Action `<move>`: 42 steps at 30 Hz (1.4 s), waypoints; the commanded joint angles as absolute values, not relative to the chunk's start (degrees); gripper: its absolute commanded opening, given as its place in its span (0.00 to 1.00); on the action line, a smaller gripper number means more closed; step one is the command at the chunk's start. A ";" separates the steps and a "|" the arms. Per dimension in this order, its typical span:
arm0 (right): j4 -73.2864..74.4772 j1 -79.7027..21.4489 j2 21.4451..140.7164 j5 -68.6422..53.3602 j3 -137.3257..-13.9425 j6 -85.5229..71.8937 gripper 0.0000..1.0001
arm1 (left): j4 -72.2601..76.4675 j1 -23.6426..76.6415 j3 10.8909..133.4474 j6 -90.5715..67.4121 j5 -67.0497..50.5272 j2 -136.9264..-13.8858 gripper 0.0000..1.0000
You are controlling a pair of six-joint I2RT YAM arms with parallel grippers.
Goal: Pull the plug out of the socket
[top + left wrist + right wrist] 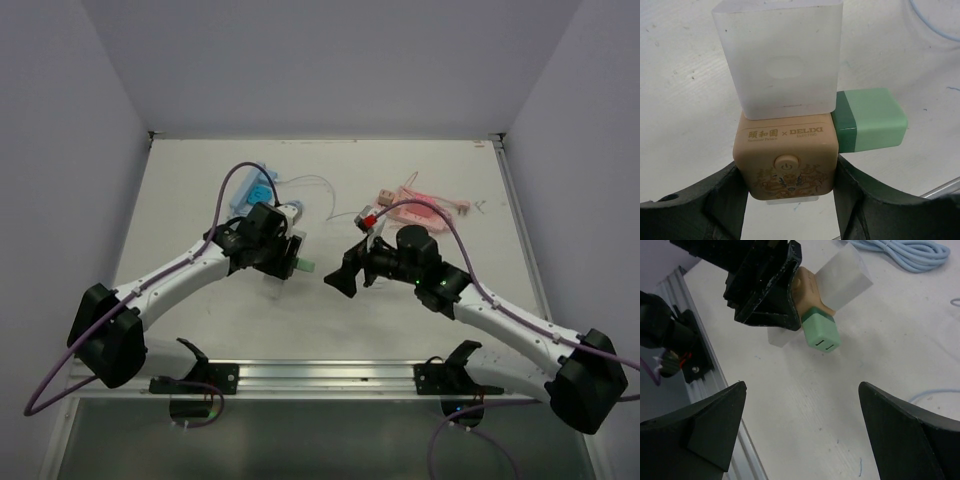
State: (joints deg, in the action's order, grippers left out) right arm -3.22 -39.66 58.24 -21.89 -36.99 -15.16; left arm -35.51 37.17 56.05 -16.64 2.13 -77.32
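Note:
My left gripper is shut on a beige cube socket with a power button and gold print, holding it by two opposite sides above the table. A green plug sticks out of the socket's right side. A frosted white block sits on the far face. In the right wrist view the green plug points toward my right gripper, which is wide open, holds nothing, and stands a short way off. From above, the green plug lies between the left gripper and the right gripper.
A coiled light-blue cable lies behind the left gripper. Pink parts lie at the back right. An aluminium rail runs along the near table edge.

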 commanded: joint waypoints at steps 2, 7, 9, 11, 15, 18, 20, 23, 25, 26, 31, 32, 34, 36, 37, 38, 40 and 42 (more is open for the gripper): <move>-11.51 -45.51 63.27 -13.72 -36.39 -0.47 0.99 | -27.95 34.28 55.02 -11.52 -7.98 -74.97 0.00; -15.55 -50.44 69.86 -7.57 -37.53 6.76 0.99 | -27.08 30.51 53.70 -10.64 -15.11 -74.18 0.00; -16.87 -52.46 73.20 -4.67 -38.58 9.13 0.99 | -26.72 29.80 52.82 -10.55 -16.43 -73.83 0.00; -17.05 -53.96 75.92 -2.91 -40.07 11.32 0.98 | -26.89 29.36 52.12 -10.46 -16.44 -73.74 0.00; -20.99 -54.67 78.13 -0.44 -40.17 13.18 0.96 | -26.46 29.27 51.15 -10.28 -17.75 -73.04 0.00; -21.27 -54.76 80.23 -0.62 -41.48 14.59 0.95 | -26.37 29.27 50.89 -10.11 -17.40 -72.95 0.00; -21.79 -54.76 81.56 -0.62 -42.36 15.11 0.95 | -26.46 29.18 50.89 -10.02 -17.49 -72.86 0.00; -22.59 -54.76 83.67 -2.19 -43.94 15.82 0.94 | -26.46 29.18 50.89 -9.93 -17.32 -72.77 0.00; -22.32 -54.84 84.63 -3.68 -44.65 16.08 0.93 | -26.54 29.01 50.98 -10.02 -16.88 -72.77 0.00; -22.32 -54.76 84.81 -4.21 -45.26 16.35 0.92 | -26.54 28.92 50.89 -10.02 -16.88 -72.69 0.00; -21.97 -54.84 85.95 -6.06 -46.58 16.96 0.84 | -26.19 27.87 50.89 -10.11 -16.52 -71.98 0.00; -21.71 -54.76 86.31 -6.93 -46.76 17.05 0.83 | -26.02 27.77 50.89 -10.02 -16.52 -71.63 0.00; -20.57 -54.76 86.92 -7.90 -47.28 17.14 0.79 | -25.75 27.42 50.80 -10.02 -16.70 -71.54 0.00; -20.39 -54.76 87.36 -9.13 -47.46 16.96 0.76 | -25.49 27.07 50.71 -10.11 -17.40 -71.46 0.00; -20.30 -54.76 87.45 -9.49 -47.55 16.96 0.75 | -25.49 27.07 50.80 -10.02 -17.58 -71.46 0.00; -19.87 -54.76 87.63 -9.84 -47.90 17.14 0.73 | -25.31 26.98 50.71 -9.93 -17.75 -71.37 0.00; -19.60 -54.76 88.06 -10.02 -48.25 17.31 0.72 | -25.23 26.90 50.63 -9.84 -17.84 -71.19 0.00; -19.69 -54.84 88.50 -9.84 -48.25 17.67 0.70 | -24.96 26.81 50.54 -9.76 -18.10 -71.02 0.00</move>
State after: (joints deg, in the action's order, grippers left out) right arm -18.39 -54.63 87.94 -8.25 -45.71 16.45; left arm -30.81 27.38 49.87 -10.83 -15.03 -73.91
